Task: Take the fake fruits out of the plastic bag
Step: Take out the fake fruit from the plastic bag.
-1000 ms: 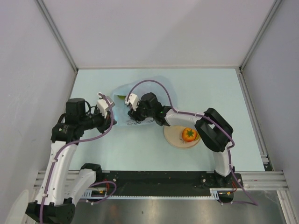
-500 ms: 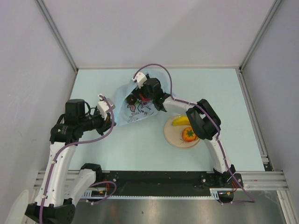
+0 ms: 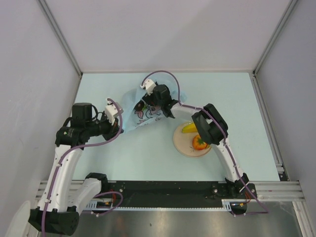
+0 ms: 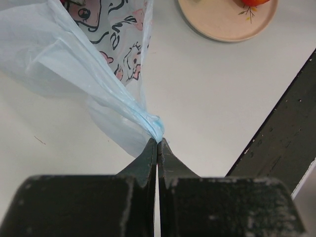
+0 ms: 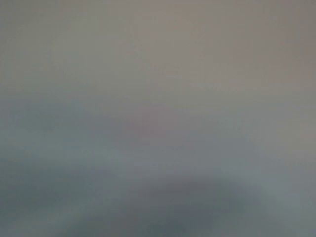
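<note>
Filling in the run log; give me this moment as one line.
left gripper: shut on bag corner | right gripper: in bag, state hidden | plate: banana, orange fruit

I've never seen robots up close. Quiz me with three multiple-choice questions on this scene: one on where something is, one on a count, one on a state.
1. In the top view, where is the plate relative to the bag?
A. left of it
B. right of it
C. beyond it, by the far wall

2. How many fruits lie on the plate?
A. one
B. two
C. four

3. What is the left gripper doing?
A. open above the plate
B. shut on a fruit
C. shut on a corner of the bag

Answers:
1 B, the plate sits to the right of the bag in the top view.
2 B, a banana and an orange fruit rest there.
3 C, the left wrist view shows it pinched on bunched blue plastic.
</note>
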You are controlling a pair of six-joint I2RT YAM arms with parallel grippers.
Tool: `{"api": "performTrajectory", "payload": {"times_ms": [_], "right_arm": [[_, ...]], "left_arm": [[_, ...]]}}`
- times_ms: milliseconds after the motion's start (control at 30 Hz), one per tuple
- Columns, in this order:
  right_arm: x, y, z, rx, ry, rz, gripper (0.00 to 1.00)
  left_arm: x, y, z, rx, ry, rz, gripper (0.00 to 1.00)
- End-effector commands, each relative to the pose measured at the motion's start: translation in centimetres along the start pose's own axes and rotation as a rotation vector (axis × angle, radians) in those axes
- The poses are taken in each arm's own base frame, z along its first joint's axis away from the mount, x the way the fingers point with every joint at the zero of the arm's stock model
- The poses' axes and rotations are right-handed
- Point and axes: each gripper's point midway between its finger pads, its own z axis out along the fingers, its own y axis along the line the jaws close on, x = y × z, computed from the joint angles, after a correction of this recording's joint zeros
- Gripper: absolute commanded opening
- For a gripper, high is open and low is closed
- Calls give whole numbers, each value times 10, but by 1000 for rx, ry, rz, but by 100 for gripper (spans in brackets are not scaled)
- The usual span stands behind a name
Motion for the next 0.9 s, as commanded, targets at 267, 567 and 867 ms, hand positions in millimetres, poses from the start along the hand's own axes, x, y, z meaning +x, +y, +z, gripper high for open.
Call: {"api": "performTrajectory", "payload": {"times_ms": [267, 567, 867], "right_arm": [[-86, -15, -43, -265, -109, 171, 46], [-161, 22, -155, -579, -155, 379, 41], [-145, 67, -266, -903, 17, 496, 41]], "left_arm": [[-19, 2, 1, 0, -66, 32, 0], [-18, 13, 20, 9, -95, 19, 0], [-15, 23, 35, -11, -94, 61, 0]]}}
